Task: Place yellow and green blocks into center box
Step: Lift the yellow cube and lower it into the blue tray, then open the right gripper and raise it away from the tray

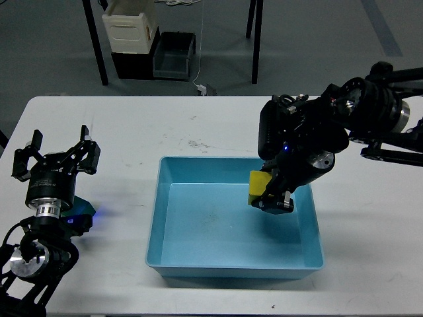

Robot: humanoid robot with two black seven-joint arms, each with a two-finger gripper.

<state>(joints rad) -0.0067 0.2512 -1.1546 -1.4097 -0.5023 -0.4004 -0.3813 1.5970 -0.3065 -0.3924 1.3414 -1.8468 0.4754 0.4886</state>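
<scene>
Yellow block over the tray, not yet let go; green block not yet picked.

My right end effector (272, 196), at centre-right of the frame, is closed on the yellow block (257, 187) and holds it above the upper right part of the light-blue tray (154, 221); I judge it is not resting on the tray floor, but height is hard to read from this view. The tray inside looks empty, so approx. half of the 1st placing is done and the release is left. My left end effector (56, 153), at left of frame, has its fingers spread and holds nothing. A small dark green thing, prob. the green block (82, 207), lies on the white worktop (198, 125) just below and right of this end effector, partly hidden by the arm. It is well apart from the tray, so the 2nd block is all left to do.
</scene>
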